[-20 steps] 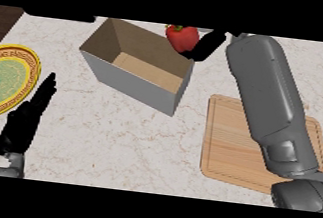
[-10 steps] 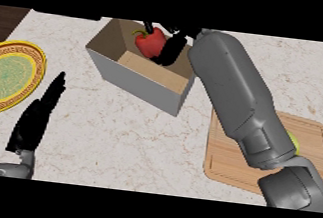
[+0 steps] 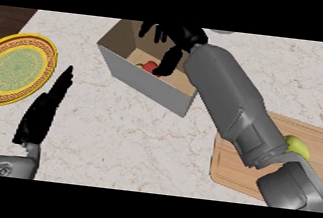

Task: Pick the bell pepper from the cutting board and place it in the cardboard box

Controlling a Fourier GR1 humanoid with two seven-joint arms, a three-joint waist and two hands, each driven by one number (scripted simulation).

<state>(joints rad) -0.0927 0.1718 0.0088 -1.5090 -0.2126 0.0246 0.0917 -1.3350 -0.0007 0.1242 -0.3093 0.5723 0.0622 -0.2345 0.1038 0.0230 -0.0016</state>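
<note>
Above the cardboard box [image 3: 151,87], the right hand [image 3: 179,35] hangs spread open, holding nothing, the bell pepper [image 3: 147,66] inside.

Bare counter [image 3: 153,145] between plate [image 3: 13,66] and cutting board [image 3: 322,159], cardboard box [image 3: 148,87] walls blocking farther back

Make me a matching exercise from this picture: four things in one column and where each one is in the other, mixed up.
1. red bell pepper
2. round yellow-and-green plate
3. yellow-green fruit
4. black left hand

A. on the wooden cutting board
B. at the left edge of the pale marble counter
C. inside the brown cardboard box
D. lower left, fingers straight

Pairs: 1-C, 2-B, 3-A, 4-D.
</note>
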